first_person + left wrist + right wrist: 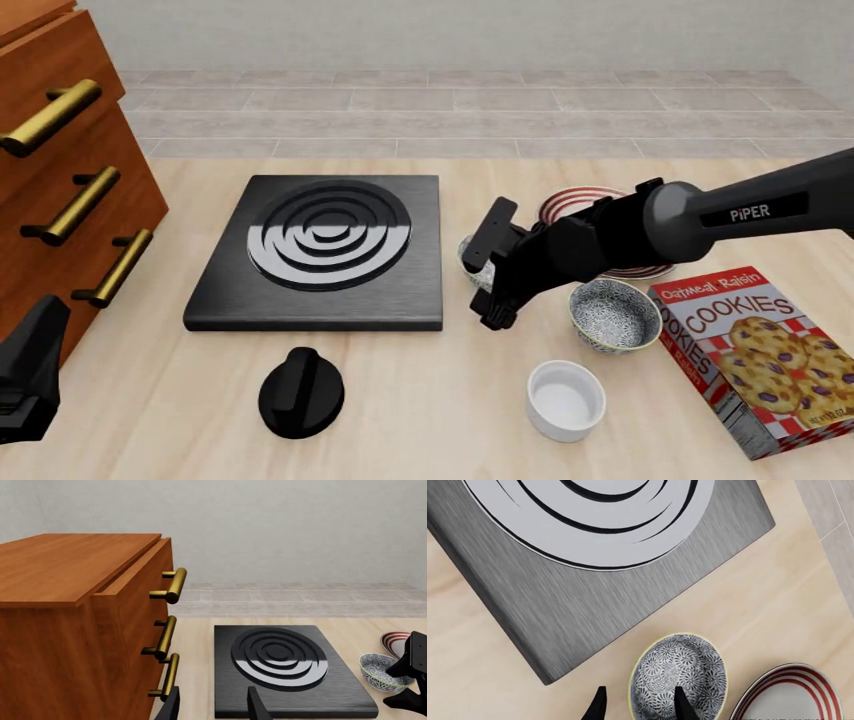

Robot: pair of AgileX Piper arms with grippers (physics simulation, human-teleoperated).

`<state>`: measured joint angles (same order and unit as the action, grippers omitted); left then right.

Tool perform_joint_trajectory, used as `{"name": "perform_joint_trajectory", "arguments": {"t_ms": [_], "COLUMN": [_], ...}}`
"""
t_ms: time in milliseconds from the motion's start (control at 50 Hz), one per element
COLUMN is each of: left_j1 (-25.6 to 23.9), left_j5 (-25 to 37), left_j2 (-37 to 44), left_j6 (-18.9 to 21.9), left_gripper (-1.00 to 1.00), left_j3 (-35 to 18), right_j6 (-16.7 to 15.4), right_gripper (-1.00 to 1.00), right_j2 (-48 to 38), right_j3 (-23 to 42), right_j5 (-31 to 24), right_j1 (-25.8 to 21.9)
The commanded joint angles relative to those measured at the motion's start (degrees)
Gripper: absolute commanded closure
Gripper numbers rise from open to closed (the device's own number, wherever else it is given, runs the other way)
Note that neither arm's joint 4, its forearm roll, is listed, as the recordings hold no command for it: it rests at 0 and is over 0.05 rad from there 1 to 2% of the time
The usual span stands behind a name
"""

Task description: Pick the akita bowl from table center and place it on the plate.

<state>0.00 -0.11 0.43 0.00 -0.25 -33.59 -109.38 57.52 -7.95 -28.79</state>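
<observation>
Starting with the akita bowl: sits upright on the table, just off the hob's right edge, not touching it. Shows a blue-grey speckled inside and a pale rim. Straddled at the hob-side rim by the right gripper, with the jaws spread apart, one finger over the bowl's inside and the other outside the wall; cannot tell whether either finger touches. Not lifted, not on the plate, which lies just beyond the bowl, farther right of the hob, red stripes round its rim.

Farther right of the hob and nearer the camera: a second bowl of the same pattern, a white ramekin and a cookie box. In front of the hob, a black knob. Left of the hob, a wooden drawer chest with brass handles. Well left of the hob, low by the chest, hangs the left gripper, jaws released, holding nothing.
</observation>
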Motion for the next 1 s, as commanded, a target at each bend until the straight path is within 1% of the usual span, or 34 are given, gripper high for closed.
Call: {"name": "perform_joint_trajectory", "arguments": {"t_ms": [20,80,100,220,320,500,520,620,640,700,740,800,820,840,900,920,960,980,1000], "left_j1": [0.0,0.0,0.0,0.0,0.0,0.0,0.0,0.0,0.0,0.0,0.0,0.0,0.0,0.0,0.0,0.0,0.0,0.0,0.0], "left_j5": [0.0,0.0,0.0,0.0,0.0,0.0,0.0,0.0,0.0,0.0,0.0,0.0,0.0,0.0,0.0,0.0,0.0,0.0,0.0], "left_j2": [0.0,0.0,0.0,0.0,0.0,0.0,0.0,0.0,0.0,0.0,0.0,0.0,0.0,0.0,0.0,0.0,0.0,0.0,0.0], "left_j6": [0.0,0.0,0.0,0.0,0.0,0.0,0.0,0.0,0.0,0.0,0.0,0.0,0.0,0.0,0.0,0.0,0.0,0.0,0.0], "left_gripper": [-1.0,-1.0,-1.0,-1.0,-1.0,-1.0,-1.0,-1.0,-1.0,-1.0,-1.0,-1.0,-1.0,-1.0,-1.0,-1.0,-1.0,-1.0,-1.0], "left_j3": [0.0,0.0,0.0,0.0,0.0,0.0,0.0,0.0,0.0,0.0,0.0,0.0,0.0,0.0,0.0,0.0,0.0,0.0,0.0], "right_j6": [0.4,0.3,0.2,-1.2,-1.6,-2.9,-4.1,-4.0,-4.7,-4.2,-4.8,-3.2,-3.3,-2.1,-1.9,-0.7,0.0,0.1,-0.6], "right_gripper": [-1.0,-1.0,1.0,1.0,1.0,1.0,1.0,1.0,1.0,1.0,1.0,1.0,1.0,1.0,1.0,1.0,1.0,1.0,1.0], "right_j2": [-0.1,0.3,0.5,2.1,3.2,4.8,5.8,6.6,7.3,7.6,8.2,8.7,8.9,9.2,9.0,8.9,8.6,8.5,8.5], "right_j3": [-0.2,-0.3,-0.5,-0.6,-0.5,-0.5,-0.5,0.2,0.4,0.8,0.6,1.5,1.4,2.1,2.1,2.6,3.3,3.3,3.0], "right_j5": [0.1,0.1,0.3,0.3,-0.3,-0.8,0.3,-0.4,0.4,0.1,1.0,0.8,1.0,1.1,0.9,0.7,0.6,0.6,1.1], "right_j1": [0.3,0.1,0.0,0.2,-0.3,0.8,1.9,2.3,3.5,3.6,4.4,5.2,5.5,6.3,6.7,7.3,8.6,8.6,9.1]}}
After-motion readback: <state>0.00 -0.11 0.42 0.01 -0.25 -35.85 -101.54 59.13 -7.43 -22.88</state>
